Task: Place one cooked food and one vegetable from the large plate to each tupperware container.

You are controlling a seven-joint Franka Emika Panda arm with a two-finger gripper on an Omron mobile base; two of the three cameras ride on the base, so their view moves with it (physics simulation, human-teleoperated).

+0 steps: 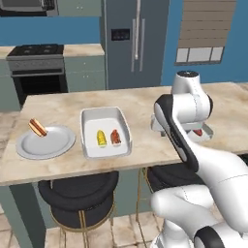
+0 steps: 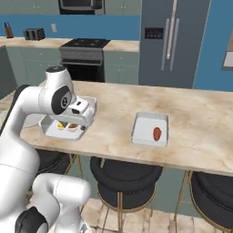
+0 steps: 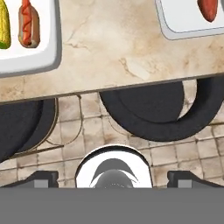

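The large plate (image 1: 46, 144) lies at the counter's left end with one hot dog (image 1: 37, 127) near its far rim. Beside it, the larger tupperware container (image 1: 105, 116) holds a yellow corn cob (image 1: 100, 138) and a hot dog (image 1: 115, 137). The smaller tupperware container (image 2: 151, 122) holds a single red-orange piece (image 2: 157, 134). My gripper (image 3: 113, 179) is open and holds nothing. It hangs high over the counter's front edge between the two containers, pointing down. In the hand view the larger container (image 3: 48, 52) is at the top left and the smaller one (image 3: 183, 28) at the top right.
Black round stools (image 3: 153, 113) stand under the counter's front edge. My own arm (image 1: 184, 131) hides much of the smaller container in the left base view. A stove (image 1: 36, 58) and a fridge (image 1: 135, 38) stand against the far wall.
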